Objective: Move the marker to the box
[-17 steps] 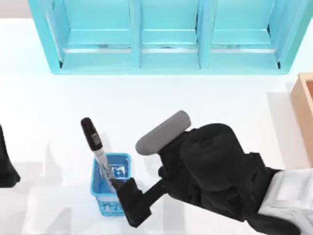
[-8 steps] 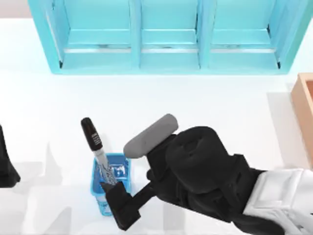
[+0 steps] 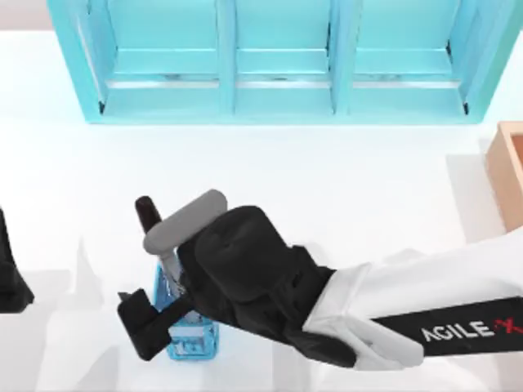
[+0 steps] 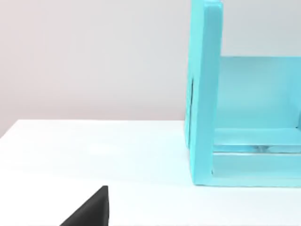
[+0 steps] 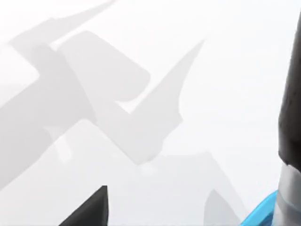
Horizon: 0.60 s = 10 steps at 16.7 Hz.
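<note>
White table [image 3: 343, 188]: right tool [image 3: 147, 322] beside marker [image 3: 148, 211], grip unclear.

marker [image 3: 148, 212] in basket [image 3: 193, 339] — box [image 3: 508, 175] (far right)

right arm [image 3: 270, 286] stretched leftward across table; left arm [image 3: 10, 269] parked at left edge

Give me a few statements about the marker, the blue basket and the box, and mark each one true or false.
1. The marker stands tilted in the blue basket. True.
2. The box sits at the table's left edge. False: it is at the right edge.
3. The right arm reaches over the basket. True.
4. The marker's cap is red. False: it is black.
5. The cyan shelf cabinet lies beside the box, tipped over. False: it stands along the far side.
</note>
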Each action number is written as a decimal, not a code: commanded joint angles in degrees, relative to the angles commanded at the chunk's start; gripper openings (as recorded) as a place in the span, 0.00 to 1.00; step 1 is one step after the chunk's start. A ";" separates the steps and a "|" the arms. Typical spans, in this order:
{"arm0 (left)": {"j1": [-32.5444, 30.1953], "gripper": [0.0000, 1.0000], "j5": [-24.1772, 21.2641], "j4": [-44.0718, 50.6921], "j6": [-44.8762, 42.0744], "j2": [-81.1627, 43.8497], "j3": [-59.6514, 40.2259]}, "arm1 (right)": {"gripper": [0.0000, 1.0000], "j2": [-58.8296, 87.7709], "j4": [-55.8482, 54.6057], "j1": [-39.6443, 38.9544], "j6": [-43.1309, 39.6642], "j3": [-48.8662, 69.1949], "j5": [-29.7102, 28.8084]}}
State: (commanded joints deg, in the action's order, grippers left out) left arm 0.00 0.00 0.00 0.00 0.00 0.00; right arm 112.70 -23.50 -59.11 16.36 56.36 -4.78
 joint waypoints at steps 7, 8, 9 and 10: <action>0.00 1.00 0.00 0.00 0.00 0.00 0.00 | 0.85 1.26 -0.52 0.13 -0.08 0.94 0.10; 0.00 1.00 0.00 0.00 0.00 0.00 0.00 | 0.77 1.26 -0.52 0.13 -0.08 0.94 0.10; 0.00 1.00 0.00 0.00 0.00 0.00 0.00 | 0.70 1.26 -0.52 0.13 -0.08 0.94 0.10; 0.00 1.00 0.00 0.00 0.00 0.00 0.00 | 0.62 1.26 -0.52 0.13 -0.08 0.94 0.10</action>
State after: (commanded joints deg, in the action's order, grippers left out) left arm 0.00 0.00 0.00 0.00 0.00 0.00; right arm 113.96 -24.02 -58.97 16.28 57.30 -4.68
